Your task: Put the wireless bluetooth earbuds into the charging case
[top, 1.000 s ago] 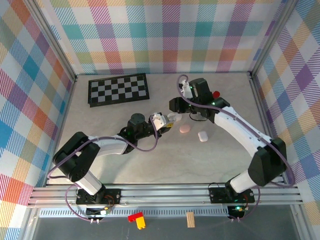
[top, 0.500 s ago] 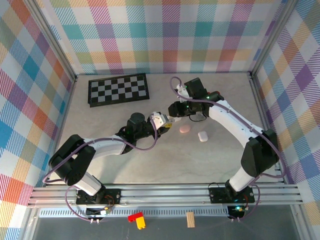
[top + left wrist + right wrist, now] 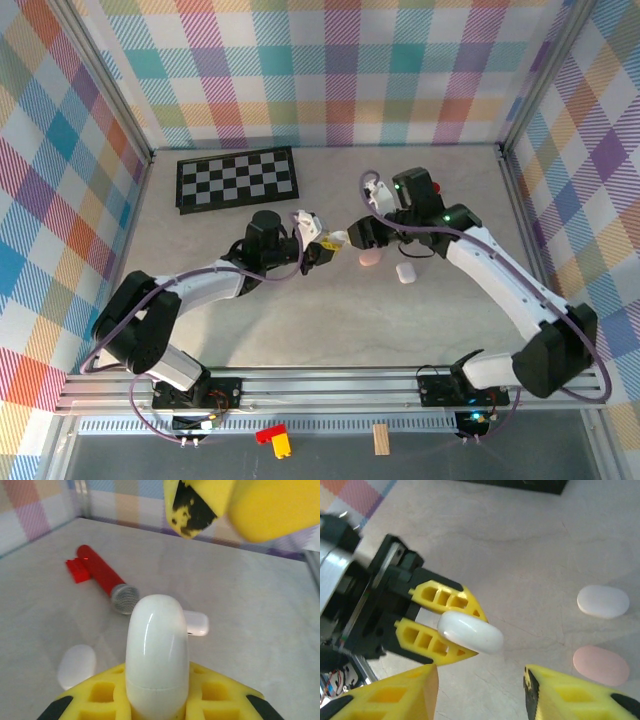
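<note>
Near the middle of the table [image 3: 300, 330], we see the left gripper [image 3: 328, 243] clamped on a closed white charging case [image 3: 470, 631], the right gripper [image 3: 480, 677] just beside it, jaws parted around nothing, a pink case [image 3: 601, 665] and a second white case [image 3: 603, 601] lying on the table nearby.

The white case [image 3: 471, 633] is smooth and round like a pebble, and it looks shut. The left gripper [image 3: 462, 630] pinches it up off the table, and its end sticks out past the yellow fingers [image 3: 442, 597]. To its right, a pink case [image 3: 600, 666] lies flat on the table. A second white case [image 3: 602, 601] lies a bit farther away.
</note>
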You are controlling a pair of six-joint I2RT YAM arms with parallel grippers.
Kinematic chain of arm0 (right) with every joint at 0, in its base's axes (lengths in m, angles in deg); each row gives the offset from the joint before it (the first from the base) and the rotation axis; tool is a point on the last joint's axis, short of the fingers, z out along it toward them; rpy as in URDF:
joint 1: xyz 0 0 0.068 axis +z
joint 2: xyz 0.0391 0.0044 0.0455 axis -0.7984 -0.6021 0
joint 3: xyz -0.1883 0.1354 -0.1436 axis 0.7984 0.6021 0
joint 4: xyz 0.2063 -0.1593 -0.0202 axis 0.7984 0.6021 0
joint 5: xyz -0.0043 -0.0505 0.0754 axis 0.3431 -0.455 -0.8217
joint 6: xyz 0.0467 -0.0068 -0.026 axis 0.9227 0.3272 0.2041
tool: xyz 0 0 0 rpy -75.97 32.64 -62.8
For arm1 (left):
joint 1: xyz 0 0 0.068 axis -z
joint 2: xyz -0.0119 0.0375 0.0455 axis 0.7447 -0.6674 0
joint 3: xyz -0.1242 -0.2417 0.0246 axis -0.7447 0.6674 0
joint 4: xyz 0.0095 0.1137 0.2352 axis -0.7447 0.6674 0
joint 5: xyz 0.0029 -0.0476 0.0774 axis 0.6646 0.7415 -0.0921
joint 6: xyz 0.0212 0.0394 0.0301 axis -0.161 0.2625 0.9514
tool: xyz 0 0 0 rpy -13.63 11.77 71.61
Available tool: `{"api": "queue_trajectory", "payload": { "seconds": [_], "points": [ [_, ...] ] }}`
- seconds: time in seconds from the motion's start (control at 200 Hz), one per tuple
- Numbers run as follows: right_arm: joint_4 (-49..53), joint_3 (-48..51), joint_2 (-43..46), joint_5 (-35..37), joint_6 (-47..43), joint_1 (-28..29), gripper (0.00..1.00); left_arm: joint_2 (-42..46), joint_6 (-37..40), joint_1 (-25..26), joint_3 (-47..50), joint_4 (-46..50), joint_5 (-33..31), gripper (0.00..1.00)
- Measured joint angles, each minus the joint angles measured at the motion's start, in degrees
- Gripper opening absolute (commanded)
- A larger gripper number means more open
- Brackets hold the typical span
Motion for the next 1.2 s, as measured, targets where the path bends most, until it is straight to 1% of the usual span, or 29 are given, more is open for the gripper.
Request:
{"api": "queue_trajectory", "payload": {
  "seconds": [0.135, 0.24, 0.335, 0.43, 0.53, 0.685, 0.755, 0.815, 0.83, 0.895, 0.97, 1.035, 1.11, 1.2],
  "points": [
    [-0.3, 2.8, 4.4, -5.6, -9.0, 0.0, 0.58, 2.7, 2.7, -0.7, -2.2, 7.4, 7.6, 0.06],
    [0.2, 2.9, 4.6, -10.7, -13.9, 0.0, 0.59, 4.5, 5.0, -0.9, -4.4, 13.7, 13.3, 0.06],
    [0.4, 2.9, 4.2, -13.4, -17.0, 0.3, 0.57, 5.3, 6.6, -1.0, -6.4, 18.3, 17.5, 0.06],
    [0.5, 2.8, 3.5, -14.2, -19.6, 1.3, 0.53, 5.5, 7.2, -1.0, -7.6, 20.8, 20.8, 0.06],
    [0.8, 2.8, 2.3, -14.8, -21.5, 2.2, 0.46, 5.9, 7.2, -1.0, -7.8, 22.2, 22.6, 0.06],
    [0.9, 2.8, 1.4, -15.4, -22.4, 2.8, 0.35, 6.0, 6.8, -1.1, -7.8, 22.3, 22.8, 0.06],
    [0.8, 2.8, 1.4, -15.5, -22.8, 2.8, 0.28, 6.0, 6.5, -1.1, -7.8, 22.3, 22.3, 0.09],
    [0.4, 3.0, 1.5, -15.3, -22.9, 2.9, 0.25, 6.0, 6.0, -1.3, -7.7, 22.1, 21.9, 0.12],
    [0.2, 3.0, 1.5, -15.4, -22.9, 2.9, 0.24, 6.0, 5.7, -1.3, -7.6, 22.0, 21.9, 0.14],
    [-0.8, 3.6, 1.9, -15.3, -22.9, 2.8, 0.19, 6.3, 5.0, -1.3, -7.2, 21.3, 21.6, 0.35],
    [-2.9, 5.0, 2.6, -14.4, -21.2, 2.8, 0.18, 6.5, 3.6, -1.4, -6.6, 19.5, 21.2, 0.58],
    [-5.5, 6.7, 3.5, -13.0, -18.8, 2.4, 0.19, 6.8, 1.9, -1.4, -6.0, 17.6, 20.5, 0.72],
    [-9.8, 9.5, 4.7, -10.9, -14.6, 1.6, 0.2, 7.6, 0.2, -1.6, -4.3, 14.3, 18.9, 0.87],
    [-15.6, 13.9, 6.6, -7.3, -7.8, 0.1, 0.18, 9.3, -2.0, -2.0, -1.0, 10.6, 15.6, 0.97]
  ]
}}
